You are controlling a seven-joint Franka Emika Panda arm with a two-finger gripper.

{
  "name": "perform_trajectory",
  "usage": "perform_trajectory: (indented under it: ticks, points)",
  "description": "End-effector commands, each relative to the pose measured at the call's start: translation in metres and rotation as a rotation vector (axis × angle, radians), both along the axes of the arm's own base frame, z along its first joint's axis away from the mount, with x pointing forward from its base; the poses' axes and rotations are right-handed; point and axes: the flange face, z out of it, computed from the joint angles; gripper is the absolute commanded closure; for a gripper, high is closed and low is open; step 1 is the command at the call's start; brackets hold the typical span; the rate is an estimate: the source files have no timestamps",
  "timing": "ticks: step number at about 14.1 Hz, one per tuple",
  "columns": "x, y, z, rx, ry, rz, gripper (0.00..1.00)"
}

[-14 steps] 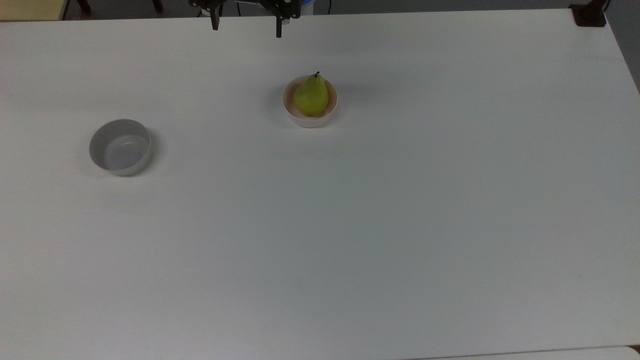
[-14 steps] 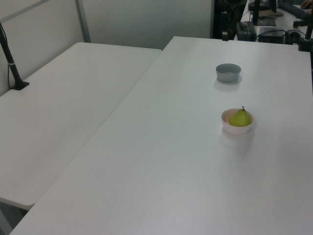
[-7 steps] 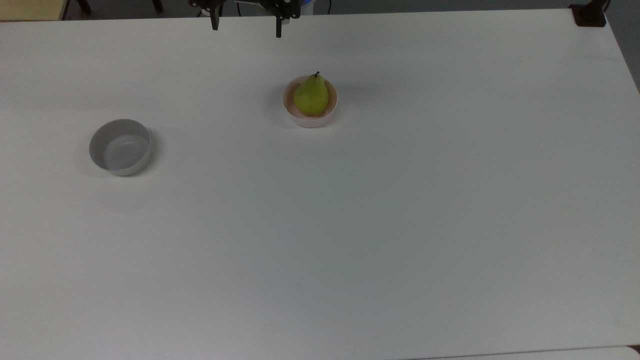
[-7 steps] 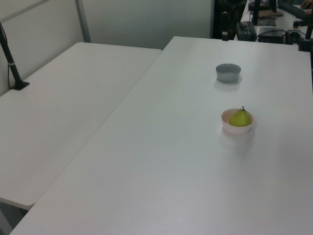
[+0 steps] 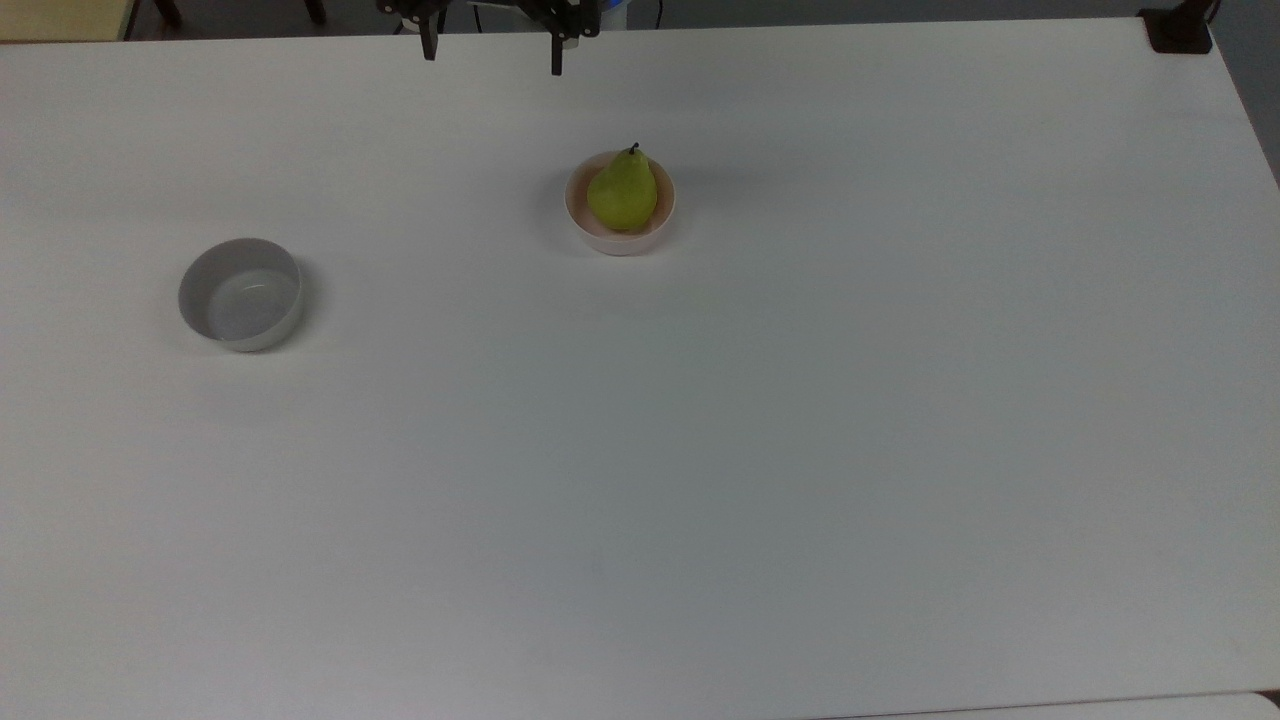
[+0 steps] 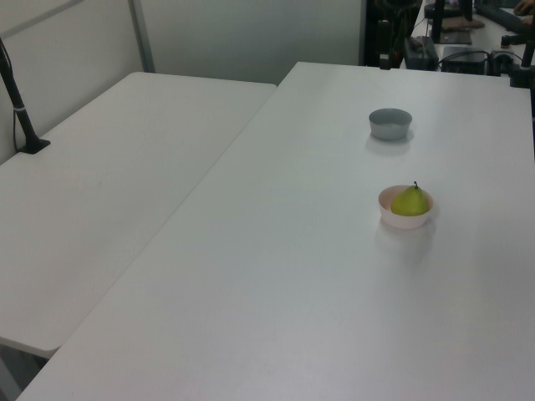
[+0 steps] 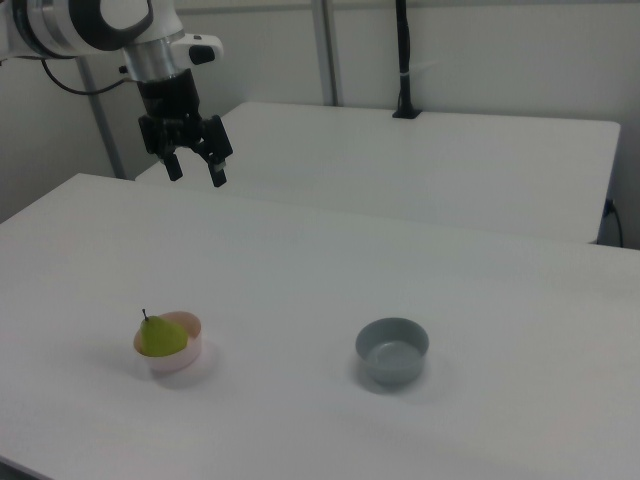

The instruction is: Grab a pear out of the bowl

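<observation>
Sitting snug in the pink bowl (image 5: 620, 238) is the pear (image 5: 622, 193), stem up, and the low sides keep it from rolling. In the top view it is well above the middle of the frame. The claw (image 7: 194, 171) hangs high in the upper left of the right view, its two fingers spread apart and holding nothing. The pear lies well below it, low on the left. A grey bowl (image 7: 392, 351) sits apart.
</observation>
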Motion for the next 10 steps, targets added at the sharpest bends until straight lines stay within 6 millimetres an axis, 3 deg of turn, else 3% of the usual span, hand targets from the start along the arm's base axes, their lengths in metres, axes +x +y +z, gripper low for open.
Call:
perform_trajectory:
  ticks: [1, 10]
  points:
    - [-0.012, -0.003, 0.006, 0.009, 0.012, 0.003, 0.00]
    - [-0.041, -0.010, 0.005, 0.017, 0.041, 0.169, 0.00]
